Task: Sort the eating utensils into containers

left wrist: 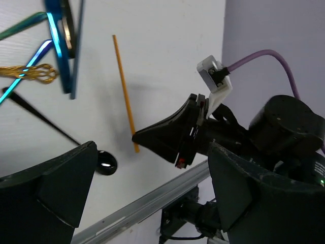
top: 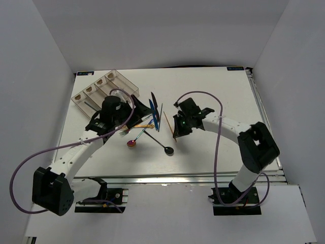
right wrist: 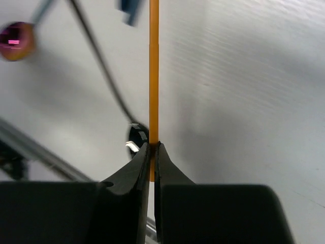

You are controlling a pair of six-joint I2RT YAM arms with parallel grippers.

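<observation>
1. While the gold fork (top: 145,125), black spoon (top: 169,150) and blue knives (top: 152,109) lay loose on the table (top: 203,91), we found the right gripper (right wrist: 152,147) clamped on the end of a tan chopstick (right wrist: 154,76), just beside them and well apart from the organiser tray (top: 104,81).
2. The left gripper (top: 139,108) stood wide apart, empty.
3. Sorting, we judged, had barely begun; the tray's labels (top: 78,95) were unreadable.

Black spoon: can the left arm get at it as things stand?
Probably yes. The left fingers are open and empty, and the spoon lies uncovered nearby; the right fingers, shut on a chopstick beside its bowl, might crowd it.
</observation>
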